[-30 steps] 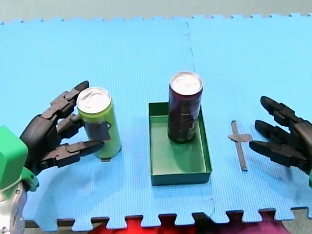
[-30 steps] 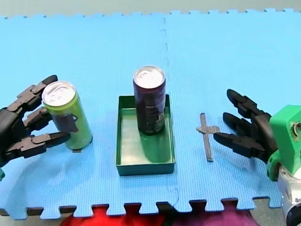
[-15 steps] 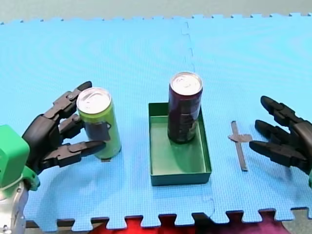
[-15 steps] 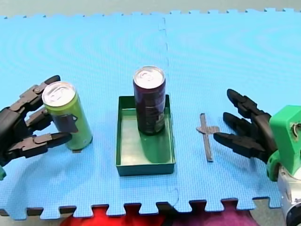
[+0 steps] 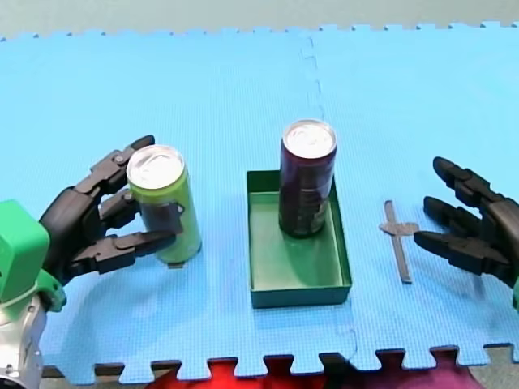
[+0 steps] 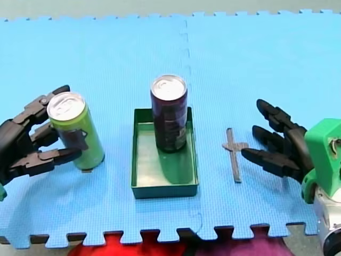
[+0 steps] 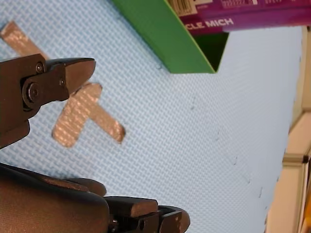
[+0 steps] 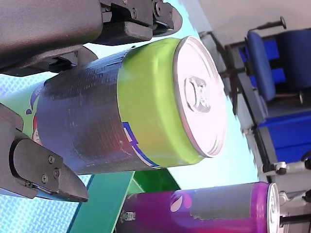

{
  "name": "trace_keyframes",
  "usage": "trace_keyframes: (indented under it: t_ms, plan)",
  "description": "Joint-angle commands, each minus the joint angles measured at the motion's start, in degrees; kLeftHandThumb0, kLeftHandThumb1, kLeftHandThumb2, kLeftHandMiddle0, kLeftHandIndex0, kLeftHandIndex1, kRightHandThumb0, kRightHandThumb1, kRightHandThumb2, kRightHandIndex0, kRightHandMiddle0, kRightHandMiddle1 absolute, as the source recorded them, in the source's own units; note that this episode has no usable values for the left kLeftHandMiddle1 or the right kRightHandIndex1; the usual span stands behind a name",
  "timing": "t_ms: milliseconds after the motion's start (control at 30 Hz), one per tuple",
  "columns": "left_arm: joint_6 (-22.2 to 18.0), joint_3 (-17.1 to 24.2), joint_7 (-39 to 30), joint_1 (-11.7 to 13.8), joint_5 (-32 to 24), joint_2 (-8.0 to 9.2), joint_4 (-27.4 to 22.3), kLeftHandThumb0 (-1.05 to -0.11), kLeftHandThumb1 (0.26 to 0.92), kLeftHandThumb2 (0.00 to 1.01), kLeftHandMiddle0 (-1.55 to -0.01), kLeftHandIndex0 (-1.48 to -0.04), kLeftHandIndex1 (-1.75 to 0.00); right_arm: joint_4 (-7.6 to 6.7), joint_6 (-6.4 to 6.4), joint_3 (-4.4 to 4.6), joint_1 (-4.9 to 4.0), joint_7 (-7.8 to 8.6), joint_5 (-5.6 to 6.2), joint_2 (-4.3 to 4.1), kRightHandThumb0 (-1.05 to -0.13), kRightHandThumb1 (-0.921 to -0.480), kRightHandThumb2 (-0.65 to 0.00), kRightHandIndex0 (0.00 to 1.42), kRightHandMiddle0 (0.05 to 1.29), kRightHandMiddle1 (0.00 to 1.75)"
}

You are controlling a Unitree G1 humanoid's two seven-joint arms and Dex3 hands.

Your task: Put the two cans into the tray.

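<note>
Two cans, one tray: your left hand (image 5: 89, 231) grips the green can (image 5: 166, 207) left of the tray (image 5: 300, 293) (purple can (image 5: 306, 186) stands inside it), your right hand (image 5: 470, 231) is empty, right of it.

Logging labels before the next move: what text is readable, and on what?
"CLE MICH": purple can, cut off at the picture's edge.
Too small to read: that can's other print.
Nothing legible: green can, gripped by left hand, dark tape over its side.
No text: right hand, open beside the tape cross.
</note>
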Motion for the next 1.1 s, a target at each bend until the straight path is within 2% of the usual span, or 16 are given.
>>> trace_keyframes:
  t_ms: [0,433,1067]
  plan:
    - [-0.16,-0.21,0.32,-0.35,0.43,0.14,-0.35,-1.048,0.815,0.01,-0.34,-0.17,0.0,-0.19,-0.31,0.05,0.17,-0.15,0.11,-0.15,-1.048,-0.921,-0.088,0.18,0.13,0.0]
    - [-0.54,-1.29,1.81,-1.47,2.37,-0.2,0.81,-1.048,0.839,0.01,-0.33,-0.17,0.0,-0.09,-0.62,-0.05,0.49,0.18,0.21,-0.37,-1.048,-0.921,-0.089,0.18,0.14,0.0]
    - [-1.7,-1.05,0.46,-2.2,2.0,-0.19,2.95,-1.048,0.858,0.01,-0.3,-0.17,0.0,0.34,-0.49,-0.25,0.24,-0.67,0.15,-0.75,-1.048,-0.921,-0.095,0.19,0.15,0.01]
